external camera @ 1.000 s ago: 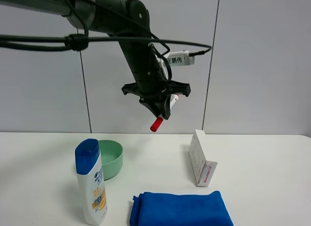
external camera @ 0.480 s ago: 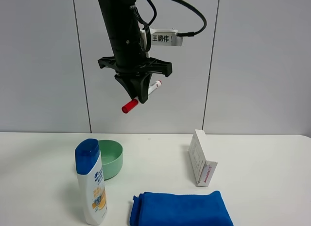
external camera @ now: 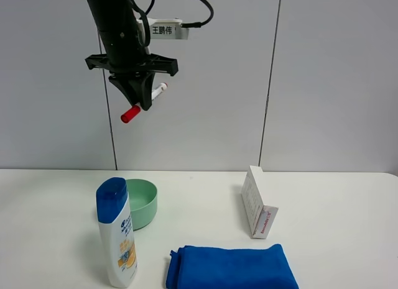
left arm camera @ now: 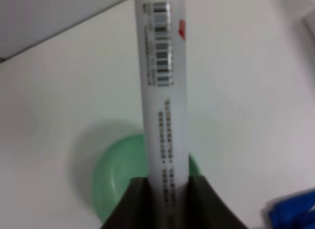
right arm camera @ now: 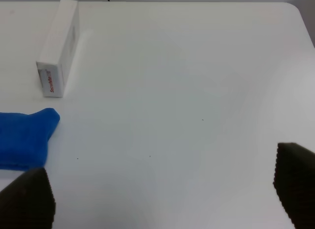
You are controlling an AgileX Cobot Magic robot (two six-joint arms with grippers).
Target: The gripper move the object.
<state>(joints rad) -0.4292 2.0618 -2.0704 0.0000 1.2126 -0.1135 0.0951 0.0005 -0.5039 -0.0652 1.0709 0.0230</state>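
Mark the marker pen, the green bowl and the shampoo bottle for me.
marker pen (left arm camera: 165, 101), left wrist view, middle of the white barrel.
green bowl (external camera: 147, 208), exterior high view, outer wall.
shampoo bottle (external camera: 118, 239), exterior high view, middle of the body.

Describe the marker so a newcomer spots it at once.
Above the left of the white table, a black arm hangs before the grey wall. Its end effector is shut on a slim white marker, tilted, red cap lowest. It is the only item in the air; the white carton with red print stands on the table.
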